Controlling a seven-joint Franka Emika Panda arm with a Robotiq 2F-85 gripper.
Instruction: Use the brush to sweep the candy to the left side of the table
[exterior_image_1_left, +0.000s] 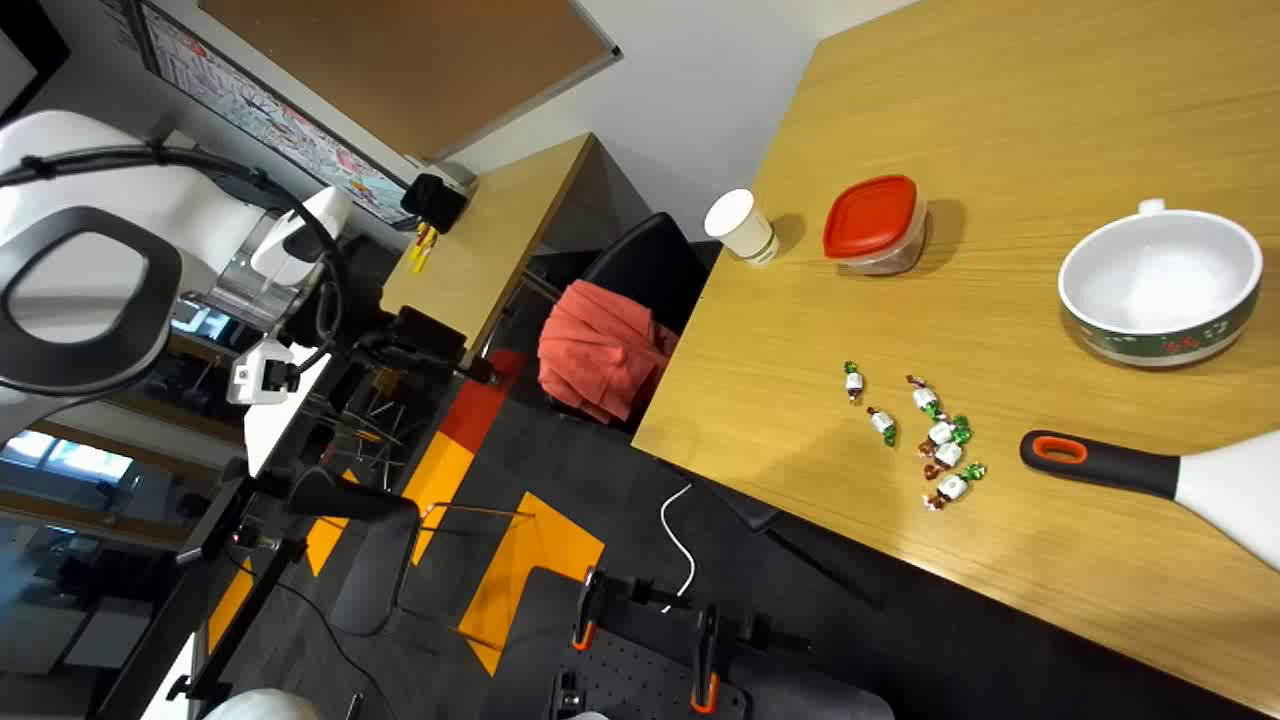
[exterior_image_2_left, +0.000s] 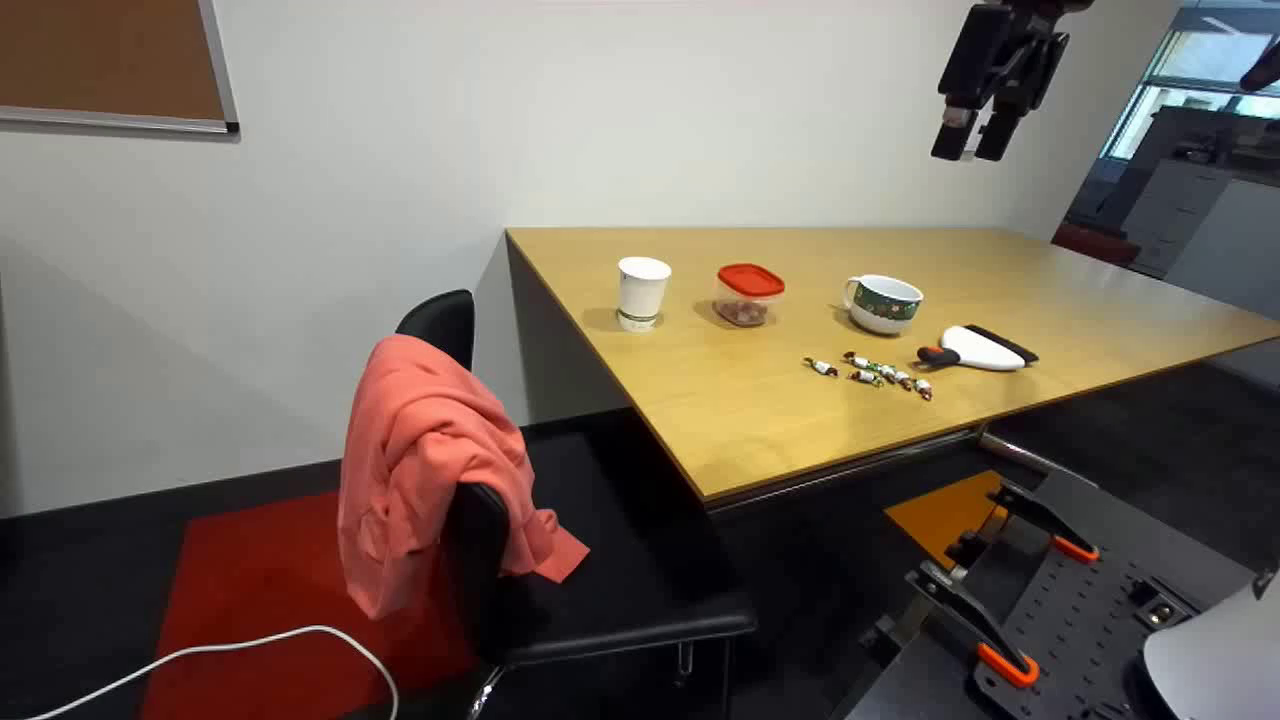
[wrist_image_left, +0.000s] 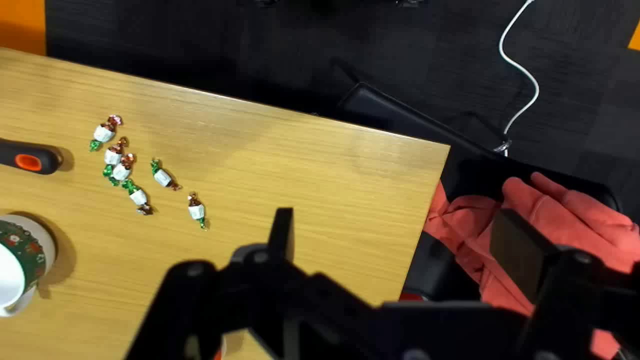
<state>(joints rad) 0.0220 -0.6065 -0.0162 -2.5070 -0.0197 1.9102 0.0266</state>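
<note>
The brush lies flat on the tan table (exterior_image_2_left: 700, 400); its white body (exterior_image_2_left: 985, 348) and dark bristles show in an exterior view. Its black handle with a red ring (exterior_image_1_left: 1100, 465) points toward the candy (exterior_image_1_left: 943, 433). The candy is a loose cluster of several small wrapped pieces near the table's front edge, also in the wrist view (wrist_image_left: 112, 156), where only the brush handle (wrist_image_left: 25, 156) shows at the left edge. My gripper (exterior_image_2_left: 972, 145) is high above the table, apart from everything. In the wrist view its fingers (wrist_image_left: 395, 230) are wide apart with nothing between them.
A white bowl-like mug with a green band (exterior_image_1_left: 1165, 275) stands behind the brush. A red-lidded container (exterior_image_2_left: 748, 295) and a paper cup (exterior_image_2_left: 640, 295) stand nearer the table's end. A chair with a coral cloth (exterior_image_2_left: 430, 440) stands beside that end. A wall is behind.
</note>
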